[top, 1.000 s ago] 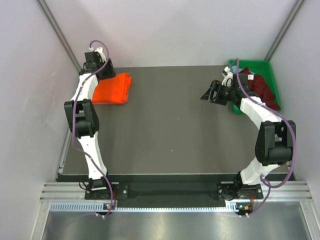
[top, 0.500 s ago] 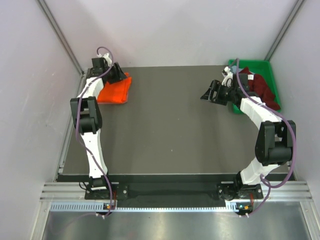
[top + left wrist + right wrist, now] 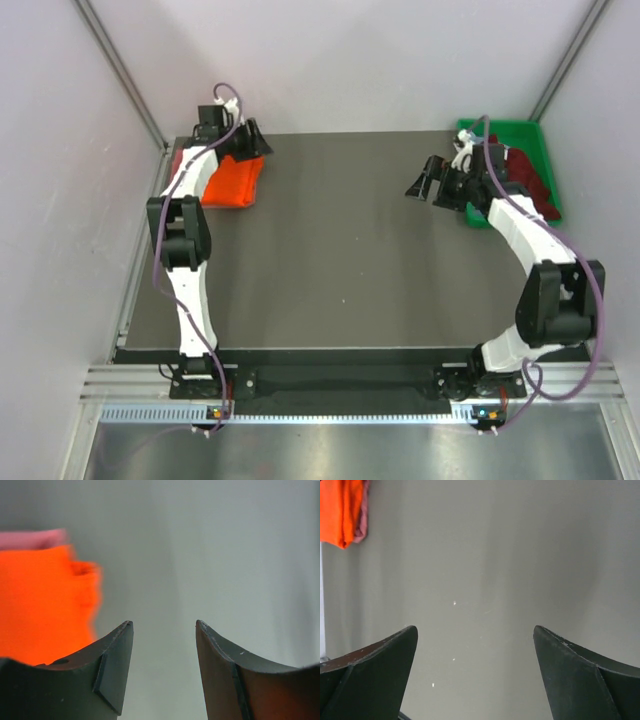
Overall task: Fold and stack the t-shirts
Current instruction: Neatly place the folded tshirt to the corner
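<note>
Pincers on both arms stood apart with nothing between their fingers, as we saw from the wrist views. The left pincer sat at the far left corner of the bench, by the far right corner of the folded orange t-shirt. We could not tell whether it touched the cloth. In its own view the orange cloth lay off to the left of the fingers, with a strip of the salmon pink t-shirt showing beyond it. The right wrist view showed the pink edge peeking out under the orange one, so we took them as stacked.

The right pincer hung wide open over bare bench just left of the green bin, pointing towards the left side. The dark maroon t-shirt lay crumpled inside that bin, partly behind the right arm.
</note>
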Controlling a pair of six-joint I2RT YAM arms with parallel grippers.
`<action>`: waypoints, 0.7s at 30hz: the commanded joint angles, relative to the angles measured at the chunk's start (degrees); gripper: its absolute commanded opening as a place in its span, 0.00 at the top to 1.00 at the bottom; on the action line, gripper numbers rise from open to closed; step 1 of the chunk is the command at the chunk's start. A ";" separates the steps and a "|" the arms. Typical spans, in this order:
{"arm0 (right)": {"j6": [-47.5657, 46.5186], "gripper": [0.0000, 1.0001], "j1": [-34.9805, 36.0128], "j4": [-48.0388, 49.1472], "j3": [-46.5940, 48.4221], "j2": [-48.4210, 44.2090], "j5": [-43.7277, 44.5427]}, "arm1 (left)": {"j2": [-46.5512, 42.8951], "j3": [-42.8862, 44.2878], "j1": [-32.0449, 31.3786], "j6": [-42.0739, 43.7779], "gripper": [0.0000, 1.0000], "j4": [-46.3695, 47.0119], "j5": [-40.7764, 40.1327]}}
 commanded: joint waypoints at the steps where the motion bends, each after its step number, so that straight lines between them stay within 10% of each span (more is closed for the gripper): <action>1: 1.98 0.00 0.01 -3.63 2.95 -7.85 2.20 | -13.79 -0.49 -5.60 1.22 0.43 -2.23 3.52; 3: 1.99 0.00 0.36 -5.99 2.42 -11.72 1.94 | -21.34 -7.05 -9.99 2.72 0.34 -2.67 2.40; 5: 0.50 0.00 0.36 -7.93 1.45 -15.83 2.11 | -29.66 -12.44 -12.98 4.29 0.01 -1.63 0.91; 21: 2.86 0.00 0.36 -9.70 -11.81 -40.46 -0.34 | -74.09 -62.38 -24.59 -7.90 0.01 13.84 -2.27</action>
